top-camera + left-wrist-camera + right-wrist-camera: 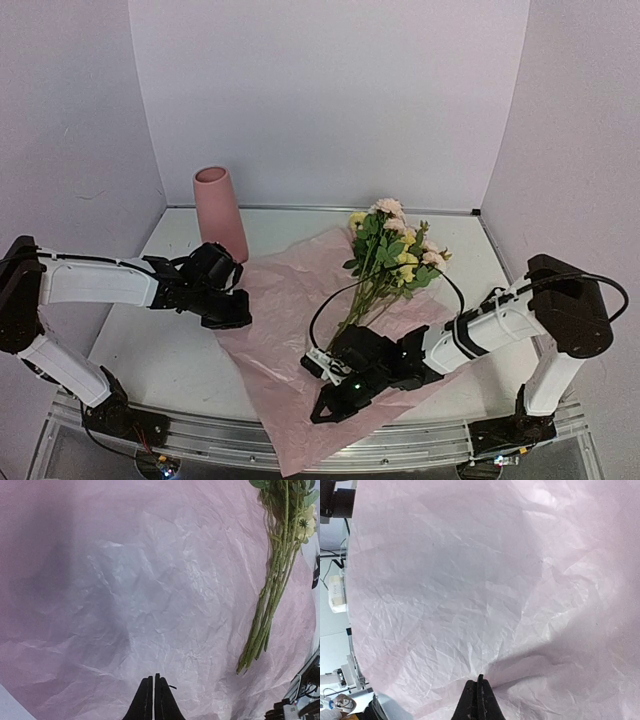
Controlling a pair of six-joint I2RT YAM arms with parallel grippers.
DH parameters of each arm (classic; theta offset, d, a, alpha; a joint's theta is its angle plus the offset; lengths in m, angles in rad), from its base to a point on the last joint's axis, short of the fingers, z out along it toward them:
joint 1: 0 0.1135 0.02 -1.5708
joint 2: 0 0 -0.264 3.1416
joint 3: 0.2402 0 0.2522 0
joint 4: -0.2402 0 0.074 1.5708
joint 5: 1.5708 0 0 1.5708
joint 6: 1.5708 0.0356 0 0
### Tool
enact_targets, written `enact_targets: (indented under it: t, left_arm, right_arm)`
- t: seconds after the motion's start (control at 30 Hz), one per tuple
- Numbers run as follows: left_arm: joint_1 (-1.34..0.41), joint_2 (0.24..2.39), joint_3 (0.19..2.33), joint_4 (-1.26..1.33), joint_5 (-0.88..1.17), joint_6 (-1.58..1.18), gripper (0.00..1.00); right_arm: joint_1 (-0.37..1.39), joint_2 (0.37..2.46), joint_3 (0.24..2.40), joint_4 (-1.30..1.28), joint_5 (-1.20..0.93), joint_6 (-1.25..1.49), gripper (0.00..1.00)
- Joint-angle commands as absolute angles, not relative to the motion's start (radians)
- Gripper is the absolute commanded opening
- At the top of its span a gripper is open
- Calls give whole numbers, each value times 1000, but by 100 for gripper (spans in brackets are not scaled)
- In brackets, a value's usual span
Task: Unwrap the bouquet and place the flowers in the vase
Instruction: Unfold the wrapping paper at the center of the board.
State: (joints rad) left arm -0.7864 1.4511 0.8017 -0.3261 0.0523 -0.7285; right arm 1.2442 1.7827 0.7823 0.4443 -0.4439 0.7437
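- The paper sheet [285, 335] is lying opened out and crinkled across the middle of the table [160, 350]. Its near corner is hanging over the table's front edge.
- The flowers [388, 255] are lying loose on the far right part of the sheet, no longer wrapped. Their pink, cream and yellow blooms are pointing toward the back wall.
- Their stems [267, 615] are running together as a bundle toward the near side. The cut ends are resting on the paper just behind the right arm's wrist.
- The vase [220, 212] is standing upright at the far left of the table, well apart from the flowers. It is just beyond the left gripper [238, 316] and holding nothing that shows.
- The left gripper is reaching in low from the left, at the sheet's left edge. In its wrist view the fingers [146, 702] are pressing together with no gap, their tips sitting over the wrinkled paper.
- The right gripper [322, 408] is hanging over the near part of the sheet, close to the front edge.
- Its fingers [470, 702] are closing tight. Creases in the paper are gathering toward the tips, so it seems to be nipping a fold of the sheet, though the contact itself is hidden.
- A black cable [318, 312] is looping up from the right wrist and arching over the stems.
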Motion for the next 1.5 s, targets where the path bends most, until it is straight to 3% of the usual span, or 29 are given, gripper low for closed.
enact_targets:
  t: [0.0,0.47,0.77,1.07,1.47]
  left_arm:
    - [-786,1453,805,-340,157,-695,3]
    - [-842,1450,746,-347,343,-672,0]
    - [-966,1439,732,-404,324,-716,0]
    - [-969,1403,641,-456,252,-747,0]
    - [-969,1529,632,-472,159,-749,0]
  right_arm:
    - [1264,1832,851,331,-368,735,0]
    - [1270,1804,922,215,-280,684,0]
    - [1270,1738,931,132,-179,708,0]
    - [1270,1700,828,91,-171,751,0]
    - [1270,1662,743,80,-155,797,0]
